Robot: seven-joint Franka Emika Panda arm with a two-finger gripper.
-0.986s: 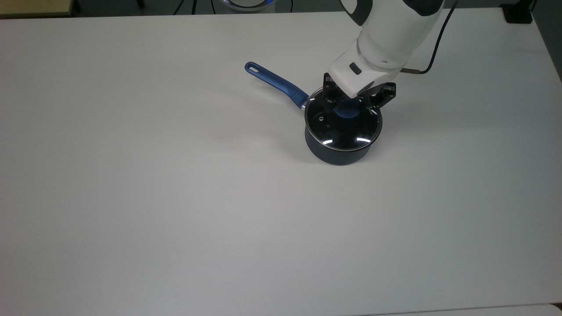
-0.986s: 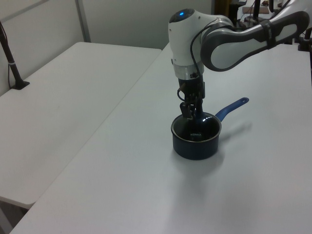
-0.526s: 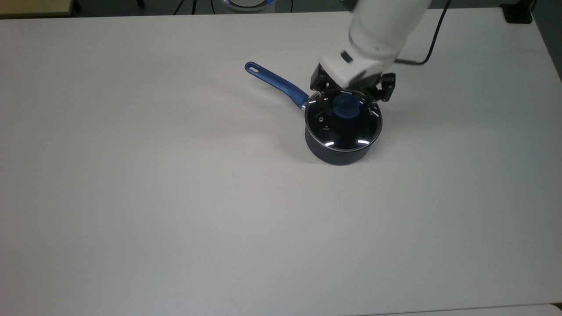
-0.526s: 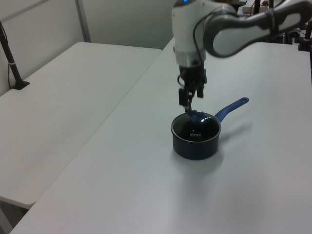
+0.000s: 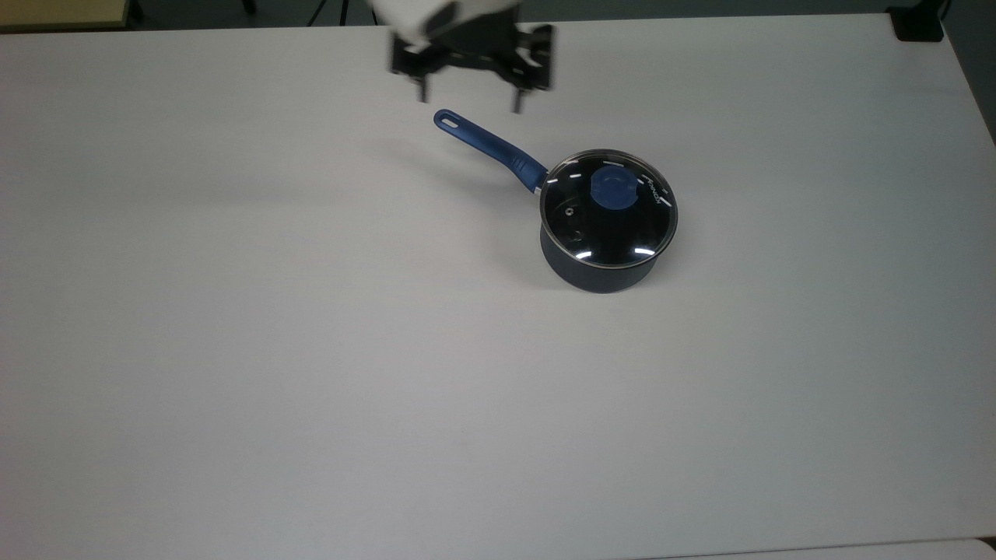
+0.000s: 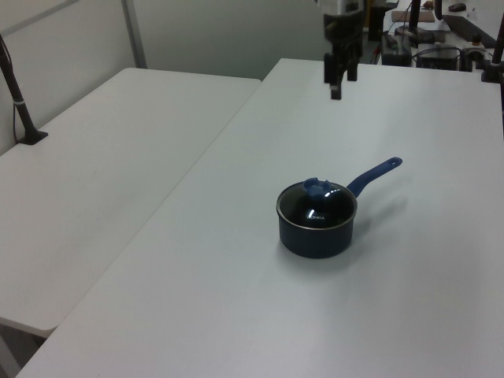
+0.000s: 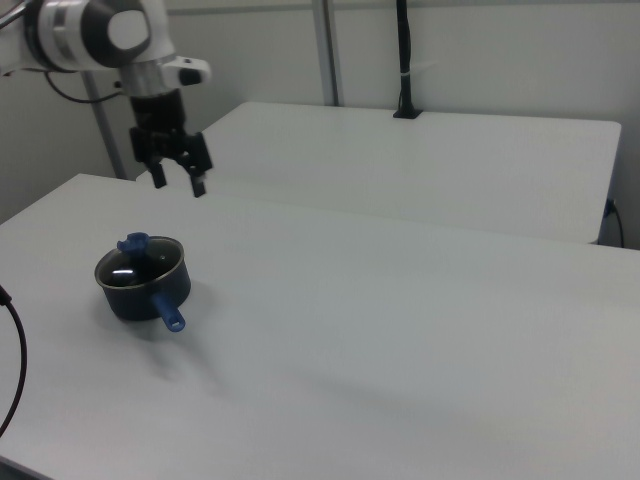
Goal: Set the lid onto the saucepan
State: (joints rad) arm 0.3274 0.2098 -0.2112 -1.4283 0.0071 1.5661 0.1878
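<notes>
The saucepan (image 5: 601, 277) stands on the white table (image 5: 311, 350), its long blue handle (image 5: 492, 149) pointing to the top view's upper left. The glass lid (image 5: 595, 229) with its blue knob (image 5: 615, 190) sits flat on the pan's rim. My gripper (image 5: 469, 99) hangs open and empty high above the table, beyond the handle's loop end and well clear of the pan. In the left view the saucepan (image 6: 315, 238) carries the lid (image 6: 319, 206), and the gripper (image 6: 339, 85) is far above and behind it. The right view has the gripper (image 7: 178, 185) above the saucepan (image 7: 130, 300).
A second white table (image 6: 102, 157) adjoins this one, also seen in the right view as the second table (image 7: 430, 160). A black post (image 6: 20, 102) is clamped to its far edge. A dark cable (image 7: 12, 350) hangs at the right view's left edge.
The gripper has let go of the lid's knob, risen, and drawn away toward the top view's upper left. The lid stays on the saucepan, which has not moved.
</notes>
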